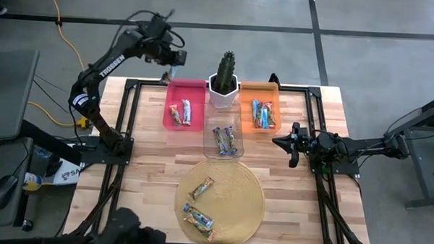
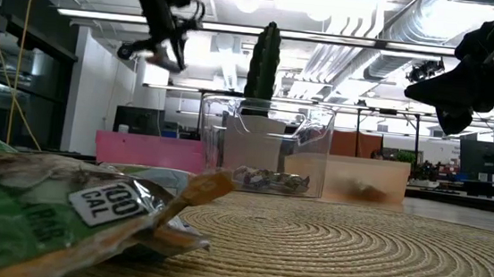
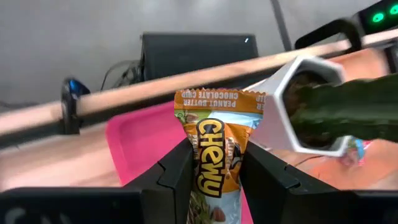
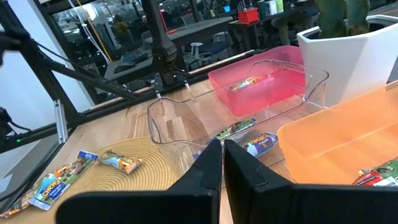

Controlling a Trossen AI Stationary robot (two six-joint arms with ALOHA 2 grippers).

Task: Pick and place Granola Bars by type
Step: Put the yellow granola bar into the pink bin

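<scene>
My left gripper is shut on a brown-yellow Chewy granola bar and hangs high over the far left corner of the pink bin. In the low view it is well above the table. The pink bin holds two bars. More bars lie in the clear bin and the orange bin. Three bars lie flat on the round woven mat. My right gripper waits shut and empty, level above the table right of the clear bin. My left gripper pinches the Chewy bar between its two fingers, across the bar's width at about mid-length. The bar is lifted clear of the table. Its crimped end sticks out beyond the fingertips, over the pink bin.
A cactus in a white hexagonal pot stands between the pink and orange bins, just right of my left gripper. A black frame rail runs along the table's far edge. Bare wood lies left of the mat.
</scene>
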